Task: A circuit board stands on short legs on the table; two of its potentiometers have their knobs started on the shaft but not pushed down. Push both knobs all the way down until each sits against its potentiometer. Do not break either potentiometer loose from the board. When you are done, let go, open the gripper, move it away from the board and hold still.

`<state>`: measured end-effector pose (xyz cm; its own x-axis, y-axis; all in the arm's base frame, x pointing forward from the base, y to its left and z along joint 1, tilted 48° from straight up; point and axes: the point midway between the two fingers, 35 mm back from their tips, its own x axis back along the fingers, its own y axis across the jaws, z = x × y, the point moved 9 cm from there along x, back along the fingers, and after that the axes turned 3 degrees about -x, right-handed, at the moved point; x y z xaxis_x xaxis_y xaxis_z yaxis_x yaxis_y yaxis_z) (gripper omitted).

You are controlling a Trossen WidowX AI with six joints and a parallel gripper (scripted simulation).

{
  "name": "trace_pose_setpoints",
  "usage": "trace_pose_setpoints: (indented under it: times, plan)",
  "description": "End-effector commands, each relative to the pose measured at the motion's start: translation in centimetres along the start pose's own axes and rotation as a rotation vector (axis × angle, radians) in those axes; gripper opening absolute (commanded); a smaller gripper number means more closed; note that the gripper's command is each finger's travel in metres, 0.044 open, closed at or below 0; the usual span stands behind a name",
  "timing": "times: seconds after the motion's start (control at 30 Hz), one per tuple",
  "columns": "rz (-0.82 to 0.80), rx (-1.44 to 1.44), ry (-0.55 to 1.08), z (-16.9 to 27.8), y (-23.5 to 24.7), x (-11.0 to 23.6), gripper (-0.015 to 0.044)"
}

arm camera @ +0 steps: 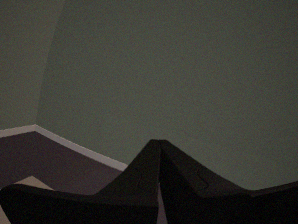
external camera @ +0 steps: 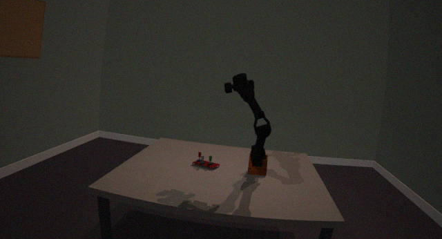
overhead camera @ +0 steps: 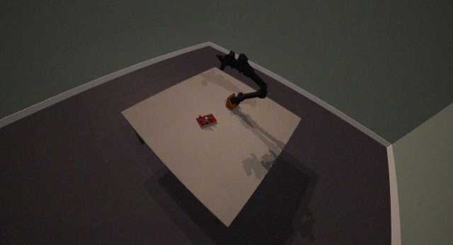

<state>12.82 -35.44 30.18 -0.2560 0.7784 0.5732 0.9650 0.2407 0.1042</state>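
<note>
The red circuit board (overhead camera: pixel 212 120) (external camera: pixel 215 165) stands on the table (overhead camera: pixel 198 160) (external camera: pixel 145 173). A red knob-like part (overhead camera: pixel 199 117) (external camera: pixel 199 154) and a green one (overhead camera: pixel 210 115) (external camera: pixel 210 158) stand up tall from it, with a gap visible beneath each in the exterior view. A shorter whitish part (overhead camera: pixel 206 118) (external camera: pixel 202 157) stands between them. How far each knob sits on its shaft is too small to tell. My gripper (overhead camera: pixel 218 56) (arm camera: pixel 157 147) is shut with its fingertips together and nothing between them. It is high above the table, well away from the board.
The arm's orange base (overhead camera: pixel 231 102) (external camera: pixel 257 166) stands on the table to the right of the board in the top and exterior views. The wrist view shows mostly wall, some floor and a small table corner (arm camera: pixel 33 183). An orange panel (external camera: pixel 21 25) is at the upper left of the exterior view.
</note>
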Motion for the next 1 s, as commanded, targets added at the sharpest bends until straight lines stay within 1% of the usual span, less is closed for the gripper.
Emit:
trace_pose_setpoints:
  times: [0.0,0.47,0.97]
  plan:
    - [-0.067,0.102,0.111,1.8,1.7,-1.4,0.0]
    - [-0.308,0.368,0.428,7.7,6.8,-4.1,0.0]
    - [-0.609,0.615,0.755,14.5,11.7,-5.0,0.0]
